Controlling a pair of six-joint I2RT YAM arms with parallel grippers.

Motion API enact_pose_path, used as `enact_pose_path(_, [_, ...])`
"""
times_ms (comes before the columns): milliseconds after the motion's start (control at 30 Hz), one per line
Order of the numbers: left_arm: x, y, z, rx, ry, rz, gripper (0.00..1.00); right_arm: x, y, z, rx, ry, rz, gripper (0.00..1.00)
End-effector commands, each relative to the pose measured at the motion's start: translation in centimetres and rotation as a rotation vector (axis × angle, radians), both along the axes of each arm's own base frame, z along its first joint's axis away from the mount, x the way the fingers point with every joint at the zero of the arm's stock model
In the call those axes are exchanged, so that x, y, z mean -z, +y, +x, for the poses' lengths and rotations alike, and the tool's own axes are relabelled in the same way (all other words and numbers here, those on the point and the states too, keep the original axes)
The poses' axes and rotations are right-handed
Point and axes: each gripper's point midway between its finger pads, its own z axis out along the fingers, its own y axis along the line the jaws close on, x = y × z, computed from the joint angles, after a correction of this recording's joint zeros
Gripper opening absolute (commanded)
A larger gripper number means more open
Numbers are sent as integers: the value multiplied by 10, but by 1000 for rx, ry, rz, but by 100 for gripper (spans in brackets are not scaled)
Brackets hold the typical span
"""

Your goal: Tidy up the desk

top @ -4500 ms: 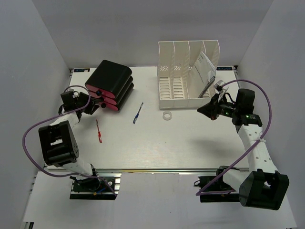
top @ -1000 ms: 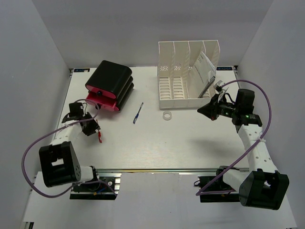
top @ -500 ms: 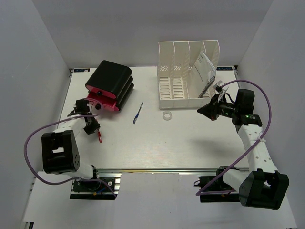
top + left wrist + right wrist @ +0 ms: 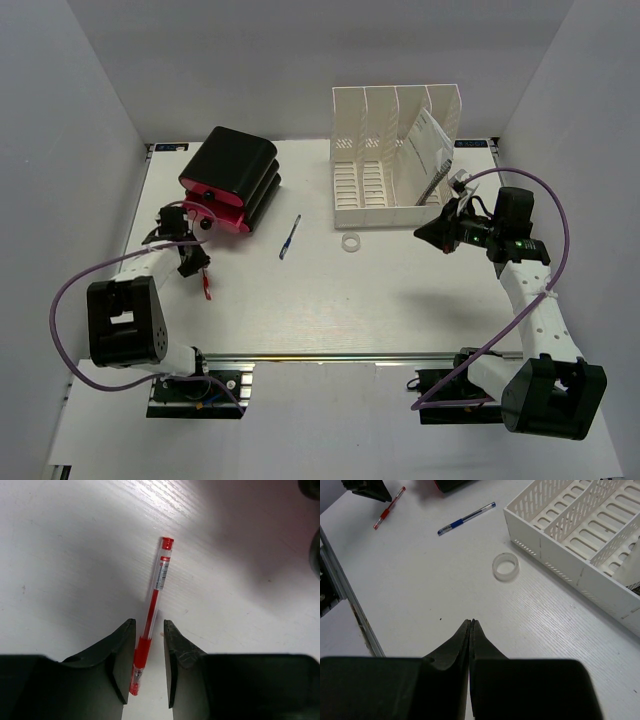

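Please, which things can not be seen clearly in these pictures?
- Left wrist: whether the left gripper's jaws touch the red pen; one jaw's edge overlaps it.
- Top: print on the paper in the rack, too small.
- Right wrist: the rack's far part, cut off by the frame's edge.

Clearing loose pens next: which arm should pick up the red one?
Left. The left gripper straddles the red pen, jaws open on either side. The right gripper is shut, far off beside the rack.

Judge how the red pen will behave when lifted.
The red pen looks slim, rigid plastic: probably stiff and light. Round-barrelled on the desk, it may roll if nudged. The left pincer straddles its grip sleeve, likely limiting slip.
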Motion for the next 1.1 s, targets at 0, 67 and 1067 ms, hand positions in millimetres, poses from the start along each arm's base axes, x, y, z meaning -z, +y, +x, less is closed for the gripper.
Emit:
enact_pose_path(0, [4,-1,1,16,16,6,40,-11,-1,1,-7,-54,-6,1])
enact_pose_path(67, [7,-4,0,26,34,3,40,-11,-1,1,-7,-54,-6,1])
enact_pose_path(1067, [-22,-18,-1,32,7,-75,0,-15,-2,-1,-10,-68,-8,1])
